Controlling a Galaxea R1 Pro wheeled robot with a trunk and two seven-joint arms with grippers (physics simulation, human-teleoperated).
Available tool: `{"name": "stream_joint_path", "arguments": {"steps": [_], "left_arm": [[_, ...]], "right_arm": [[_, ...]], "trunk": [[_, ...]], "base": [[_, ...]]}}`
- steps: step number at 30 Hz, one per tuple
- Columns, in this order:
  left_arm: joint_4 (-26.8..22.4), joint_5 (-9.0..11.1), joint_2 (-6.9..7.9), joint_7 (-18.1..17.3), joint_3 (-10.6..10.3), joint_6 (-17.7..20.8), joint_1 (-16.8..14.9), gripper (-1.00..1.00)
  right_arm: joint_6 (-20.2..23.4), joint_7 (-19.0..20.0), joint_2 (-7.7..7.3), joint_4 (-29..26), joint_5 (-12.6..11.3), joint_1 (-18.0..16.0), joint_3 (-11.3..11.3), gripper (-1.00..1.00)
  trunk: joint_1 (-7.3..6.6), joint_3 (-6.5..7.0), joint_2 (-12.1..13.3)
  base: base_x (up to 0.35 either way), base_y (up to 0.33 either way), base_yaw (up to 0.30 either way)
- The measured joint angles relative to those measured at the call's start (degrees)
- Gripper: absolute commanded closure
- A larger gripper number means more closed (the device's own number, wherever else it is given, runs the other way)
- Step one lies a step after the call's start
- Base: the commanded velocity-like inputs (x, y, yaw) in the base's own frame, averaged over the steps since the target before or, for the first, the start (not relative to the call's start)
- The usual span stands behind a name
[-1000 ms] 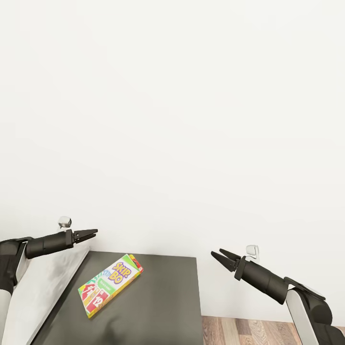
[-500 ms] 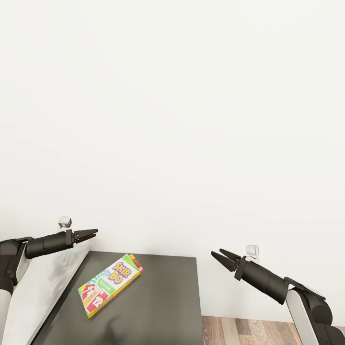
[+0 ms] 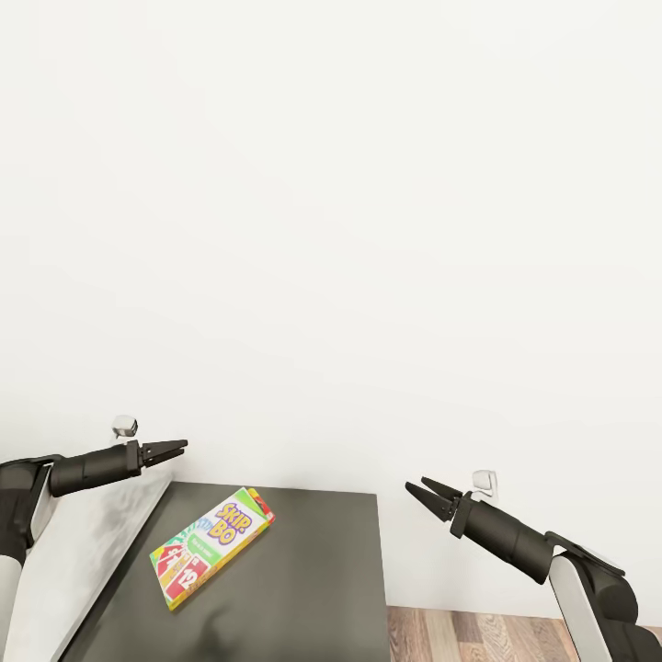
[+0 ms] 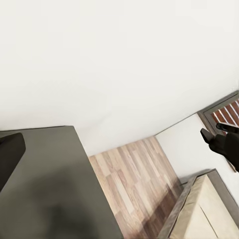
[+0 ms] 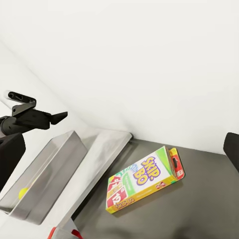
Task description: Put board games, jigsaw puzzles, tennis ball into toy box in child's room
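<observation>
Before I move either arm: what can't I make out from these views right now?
- Toy box: cut off by the right wrist view's edge; most of its inside is hidden by its wall. A small yellow thing inside is too small to name.
- Red item: cut off at the right wrist view's edge.
- Table: cut off at the head view's edge.
- Board game: its underside is hidden.
</observation>
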Motion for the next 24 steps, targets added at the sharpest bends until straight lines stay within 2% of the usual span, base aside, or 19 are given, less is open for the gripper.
{"name": "stream_joint_path", "arguments": {"steps": [7,11,12,13,17,24], "left_arm": [[0.37,-0.74,-0.11,0.05,-0.13,0.29,-0.05,-1.00],[0.62,-1.14,-0.40,7.19,-0.23,0.74,-0.54,-1.00],[0.65,-1.18,-0.56,9.64,-0.27,0.87,-0.67,-1.00],[0.70,-1.25,-1.00,15.11,-0.34,1.19,-0.91,-1.00],[0.74,-1.36,-2.46,28.59,-0.39,2.15,-2.07,-1.00],[1.26,-1.33,-6.88,54.72,-0.41,2.54,-7.19,-1.00]], "right_arm": [[0.00,-0.03,0.01,0.00,0.00,0.00,0.01,-1.00],[-0.05,-0.04,0.00,0.00,0.04,0.00,-0.06,-1.00],[-0.06,-0.04,0.00,0.00,0.05,0.00,-0.09,-1.00],[-0.12,-0.05,0.00,0.00,0.07,0.00,-0.14,-1.00],[-0.46,-0.13,0.00,0.00,0.09,0.00,-0.19,-1.00],[-0.80,-0.20,-0.02,0.00,0.10,0.00,-0.34,-1.00]], "trunk": [[0.00,0.00,0.00],[0.00,0.00,0.00],[0.00,0.00,0.00],[0.00,0.00,0.01],[0.00,0.00,0.00],[0.00,0.00,0.00]], "base": [[0.000,0.000,0.000],[0.000,0.000,0.000],[0.000,0.000,0.000],[0.000,0.000,0.000],[0.000,0.000,0.000],[0.000,0.000,0.000]]}}
